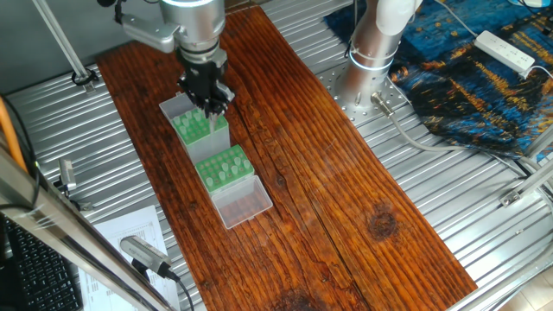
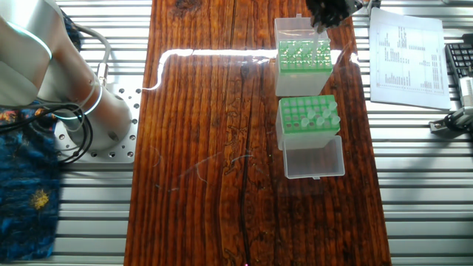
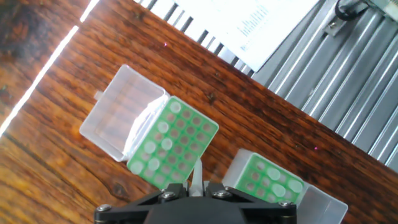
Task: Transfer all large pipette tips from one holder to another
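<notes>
While it hangs over the taller grey-sided holder (image 2: 303, 81) at the upper left of one fixed view, the gripper (image 1: 210, 104) has its fingers drawn together on 1 large pipette tip (image 3: 198, 174), which shows in the hand view as a slim pale sliver running up from between them. The tip's lower end sits at or just above the holder's green top plate. I cannot tell whether it is lined up with an empty hole.

Judging by this, the step in hand is the placing of the tip into the holder. The next move calls for lining the tip up over an empty hole in the holder, then a plumb descent into it. Several pale tips (image 2: 326, 114) still stand along the right side of the low green rack just beside the holder in the other fixed view, while its left columns look open. These have yet to be moved, so the job appears well short of done.

Each box has its clear lid folded outward, the holder's lid (image 2: 299, 28) toward the top of that frame and the rack's lid (image 2: 314, 159) toward the bottom, so neither crosses the path between them. Both boxes stand near the right edge of the wooden surface (image 1: 346, 190) in that view, with a printed sheet (image 2: 406, 52) beyond it. Wide bare wood lies to the left.
</notes>
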Available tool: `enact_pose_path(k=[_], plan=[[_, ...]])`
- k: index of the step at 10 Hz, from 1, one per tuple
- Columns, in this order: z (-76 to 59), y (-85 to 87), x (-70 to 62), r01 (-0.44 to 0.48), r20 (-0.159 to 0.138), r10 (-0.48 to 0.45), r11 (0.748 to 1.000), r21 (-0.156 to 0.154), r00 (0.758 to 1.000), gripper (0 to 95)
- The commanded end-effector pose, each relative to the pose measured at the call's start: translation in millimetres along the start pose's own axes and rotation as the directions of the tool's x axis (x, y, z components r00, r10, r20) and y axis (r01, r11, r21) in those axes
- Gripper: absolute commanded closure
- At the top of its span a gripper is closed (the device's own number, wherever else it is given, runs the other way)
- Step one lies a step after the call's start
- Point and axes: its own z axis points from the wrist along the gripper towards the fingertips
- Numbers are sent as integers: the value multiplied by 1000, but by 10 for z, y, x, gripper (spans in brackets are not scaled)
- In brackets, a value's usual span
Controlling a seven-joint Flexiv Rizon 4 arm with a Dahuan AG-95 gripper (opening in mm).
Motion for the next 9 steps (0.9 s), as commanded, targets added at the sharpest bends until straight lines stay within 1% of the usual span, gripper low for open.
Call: enact_pose_path(k=[1, 2, 5, 6, 8, 9], plan=[[5, -2, 5, 3, -6, -3, 1000, 13, 1000, 950], [5, -2, 5, 10, -10, -10, 1000, 16, 1000, 950], [5, -2, 5, 19, 0, -19, 1000, 9, 1000, 950], [5, -2, 5, 18, -3, -18, 1000, 9, 1000, 950], [-58, 7, -144, 0, 3, 0, 1000, 7, 1000, 950], [-77, 11, -188, -8, 5, 8, 1000, 7, 1000, 950]])
